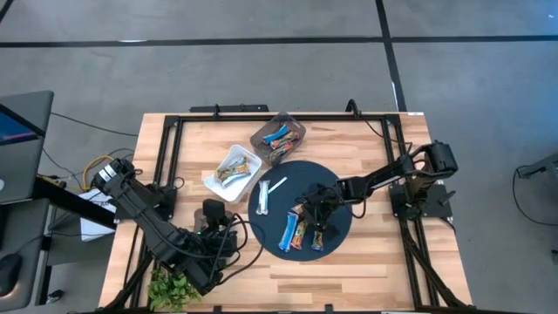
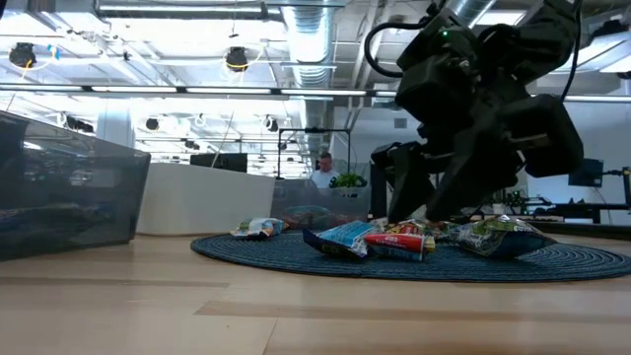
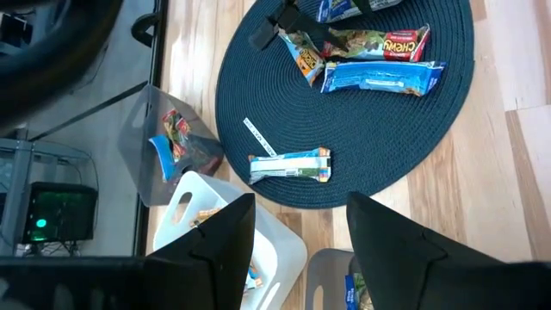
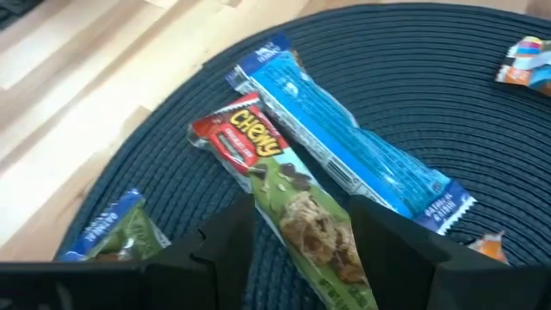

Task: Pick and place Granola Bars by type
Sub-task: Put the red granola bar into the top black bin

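Several wrapped granola bars lie on a round dark woven mat point(image 1: 336, 187). A red-and-green Chewy bar point(image 4: 275, 172), a long blue bar point(image 4: 344, 146) and a green bar with a blue end point(image 4: 120, 228) lie close together. A white-and-blue bar point(image 3: 288, 165) and a thin white strip point(image 3: 258, 138) lie apart, nearer the trays. My right gripper point(image 4: 301, 232) is open low over the mat, its fingers standing on either side of the Chewy bar's green end. My left gripper point(image 3: 297, 224) is open and raised near the table's near-left part point(image 1: 218, 225).
A white tray point(image 1: 234, 170) with bars and a clear tray point(image 1: 279, 135) with red and blue bars sit left of and beyond the mat. A small grey tray point(image 1: 214, 209) lies below my left gripper. A plant point(image 1: 170, 288) stands at the near-left corner. Bare wood lies right of the mat.
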`<act>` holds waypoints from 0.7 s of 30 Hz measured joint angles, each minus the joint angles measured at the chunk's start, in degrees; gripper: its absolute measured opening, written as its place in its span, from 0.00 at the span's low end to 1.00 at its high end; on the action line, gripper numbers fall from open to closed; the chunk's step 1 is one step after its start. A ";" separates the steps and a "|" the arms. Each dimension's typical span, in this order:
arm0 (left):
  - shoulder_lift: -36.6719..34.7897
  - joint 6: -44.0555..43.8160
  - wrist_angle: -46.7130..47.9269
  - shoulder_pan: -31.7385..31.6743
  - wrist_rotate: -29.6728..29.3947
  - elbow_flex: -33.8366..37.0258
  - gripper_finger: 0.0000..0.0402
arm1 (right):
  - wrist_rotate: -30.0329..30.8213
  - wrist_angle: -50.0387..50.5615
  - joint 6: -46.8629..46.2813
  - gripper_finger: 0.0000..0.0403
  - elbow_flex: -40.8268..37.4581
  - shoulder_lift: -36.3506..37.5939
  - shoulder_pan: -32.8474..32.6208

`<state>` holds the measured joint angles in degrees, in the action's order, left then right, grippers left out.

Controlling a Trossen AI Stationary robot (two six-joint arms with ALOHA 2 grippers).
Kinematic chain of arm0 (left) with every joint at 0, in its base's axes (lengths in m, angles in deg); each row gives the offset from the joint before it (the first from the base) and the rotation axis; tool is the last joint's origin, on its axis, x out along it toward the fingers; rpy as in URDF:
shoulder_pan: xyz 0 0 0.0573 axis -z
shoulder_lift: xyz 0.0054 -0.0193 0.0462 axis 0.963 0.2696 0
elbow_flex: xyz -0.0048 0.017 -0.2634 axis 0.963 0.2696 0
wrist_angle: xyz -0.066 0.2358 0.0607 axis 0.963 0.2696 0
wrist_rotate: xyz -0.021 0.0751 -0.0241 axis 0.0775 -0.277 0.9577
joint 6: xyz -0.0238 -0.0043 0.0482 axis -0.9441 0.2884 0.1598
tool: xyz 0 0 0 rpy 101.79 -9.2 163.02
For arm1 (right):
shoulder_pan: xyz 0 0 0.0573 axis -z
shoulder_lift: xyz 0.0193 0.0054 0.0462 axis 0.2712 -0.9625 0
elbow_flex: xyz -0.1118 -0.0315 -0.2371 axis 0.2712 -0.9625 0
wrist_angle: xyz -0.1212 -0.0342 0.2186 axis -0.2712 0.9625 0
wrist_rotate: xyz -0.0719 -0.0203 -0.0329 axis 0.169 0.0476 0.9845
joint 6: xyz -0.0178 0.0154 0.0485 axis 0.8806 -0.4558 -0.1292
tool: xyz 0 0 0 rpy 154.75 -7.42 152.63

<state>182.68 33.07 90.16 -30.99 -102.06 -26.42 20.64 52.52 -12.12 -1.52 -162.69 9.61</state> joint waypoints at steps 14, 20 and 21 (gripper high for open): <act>0.00 -0.20 -0.05 0.00 -0.28 0.00 0.45 | 0.72 -0.25 -0.09 0.45 0.06 -1.04 -0.22; 0.02 -0.20 -0.15 0.00 -0.36 0.00 0.45 | 1.04 1.24 -0.10 0.45 1.42 -2.75 -0.11; 0.02 -0.22 -0.17 0.00 -0.36 0.00 0.45 | 1.16 1.93 -0.04 0.45 1.87 -2.94 -0.11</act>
<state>182.70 32.85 89.99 -30.99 -102.42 -26.42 21.79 54.46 -12.16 0.35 -165.64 9.50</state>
